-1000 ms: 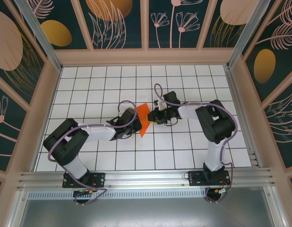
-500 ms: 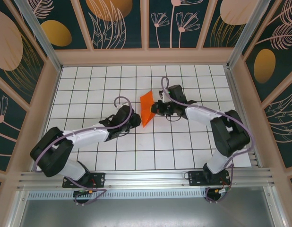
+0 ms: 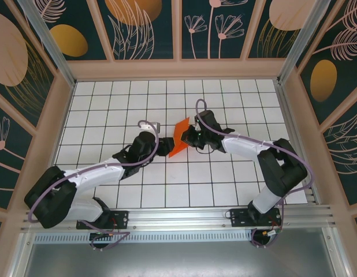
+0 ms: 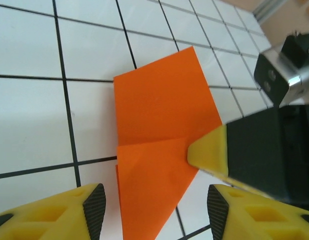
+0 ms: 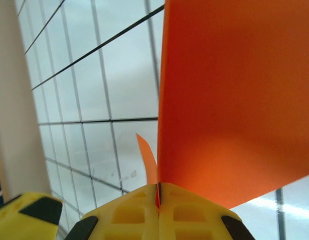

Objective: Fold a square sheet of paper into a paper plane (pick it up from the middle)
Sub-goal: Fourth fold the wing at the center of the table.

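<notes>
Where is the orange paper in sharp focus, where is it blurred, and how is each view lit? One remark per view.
Left wrist: paper sharp, crease crisp, light even. Right wrist: paper close to the lens and soft, grid lines on the table blurred, a bright sheen lower right. Top external: even light, faint shadows under the arms, paper small but clear.

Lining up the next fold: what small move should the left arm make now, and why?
Probably ease the left gripper forward and close on the orange paper's near tip. Its jaws stand open with that tip between them, while the right gripper is shut on the paper's edge, steadying it.
</notes>
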